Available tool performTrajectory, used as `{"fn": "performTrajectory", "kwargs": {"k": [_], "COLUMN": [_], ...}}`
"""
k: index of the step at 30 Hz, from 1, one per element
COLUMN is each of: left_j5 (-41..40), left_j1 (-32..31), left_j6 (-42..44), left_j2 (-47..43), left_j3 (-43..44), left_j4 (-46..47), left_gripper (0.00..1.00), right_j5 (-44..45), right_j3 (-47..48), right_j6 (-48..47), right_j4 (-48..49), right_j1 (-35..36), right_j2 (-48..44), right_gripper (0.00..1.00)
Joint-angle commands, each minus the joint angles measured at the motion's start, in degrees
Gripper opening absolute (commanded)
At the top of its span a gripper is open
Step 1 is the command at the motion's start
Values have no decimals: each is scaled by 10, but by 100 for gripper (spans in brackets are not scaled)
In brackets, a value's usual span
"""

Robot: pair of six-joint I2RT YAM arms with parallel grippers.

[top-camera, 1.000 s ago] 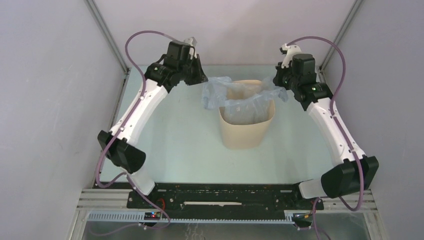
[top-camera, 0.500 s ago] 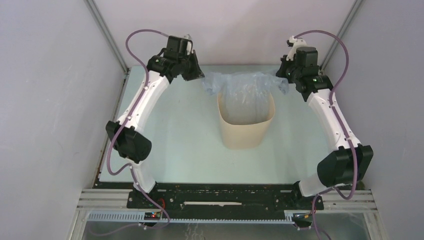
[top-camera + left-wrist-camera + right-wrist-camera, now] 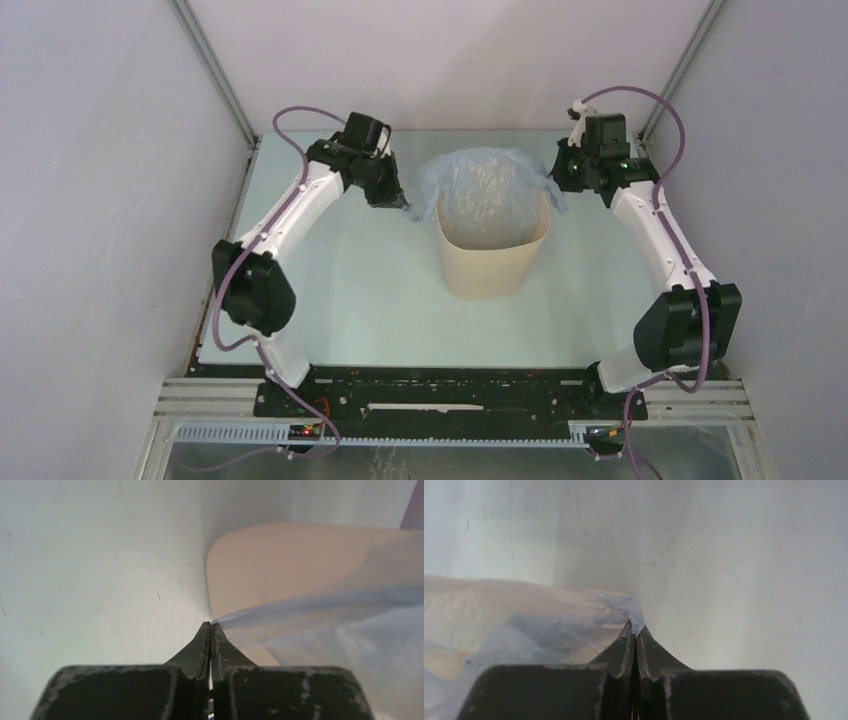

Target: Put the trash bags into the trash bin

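At the far middle of the pale table [image 3: 340, 290] we see one beige trash bin [image 3: 490, 268], standing upright, and one pale-blue trash bag [image 3: 488, 188] draped over its mouth. The film spreads across the opening, sags into it, and spills past the rim on the left, far and right sides. We count two arms, one on each side of the bin. Our left gripper [image 3: 399, 202] sits just left of the bin's rim, and the left wrist view shows its fingers pressed together on a stretched edge of the bag. Our right gripper [image 3: 556, 178] sits just beside the rim's far right corner, likewise pinched on a crumpled corner of the film. Between the two grips the bag lies wrinkled over the bin.
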Motion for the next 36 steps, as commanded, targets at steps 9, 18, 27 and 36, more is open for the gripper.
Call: {"fn": "performTrajectory", "kwargs": {"k": [9,18,27,36], "left_j5": [51,66,172,45], "left_j1": [1,32,45,-33], "left_j6": [-21,-107,-377,-109], "left_j2": [-122,-210,-345,-281], "left_j3": [-49,-86,-344,-161], "left_j4": [18,28,343,150], "left_gripper": [37,94,100,92], "right_j5": [-2,-4,-138,-108], "right_j3": [3,34,2,-39], "right_j6": [32,127,251,114], "right_j4": [-137,-220,-182,-78], "right_j1": [-36,-63,-93,7], "right_j2": [-119,-181,-252,-266], "right_gripper": [51,82,86,85]}}
